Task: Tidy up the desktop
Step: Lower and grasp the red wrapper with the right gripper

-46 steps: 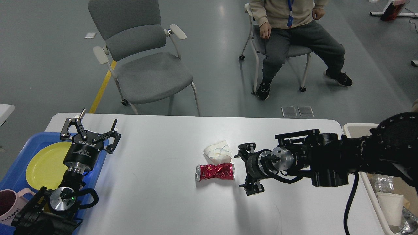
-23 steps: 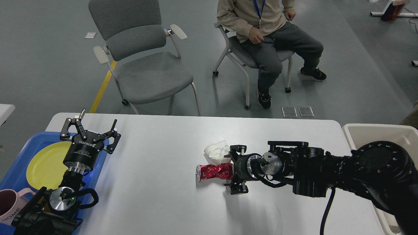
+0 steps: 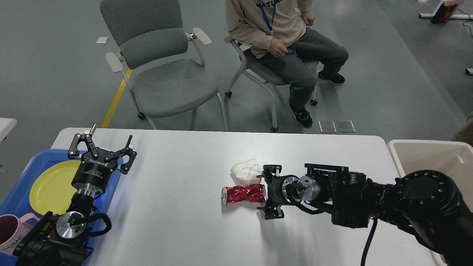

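Reaching in low from the right, the right gripper (image 3: 268, 193) is tilted downward, its jaws spread around the near end of one crushed red metal can (image 3: 244, 194) lying mid-way on the large white matte surface (image 3: 177, 207). One crumpled white paper wad (image 3: 246, 170) is seen just behind the can. The left gripper (image 3: 103, 146) is held level, jaws released, over one blue plastic tray (image 3: 16, 192) bearing one round yellow plate (image 3: 51, 186).

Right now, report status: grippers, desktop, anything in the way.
Left gripper open, idle over tray. Right gripper open at can's end. Desktop holds can and crumpled wad. Wad touches can.
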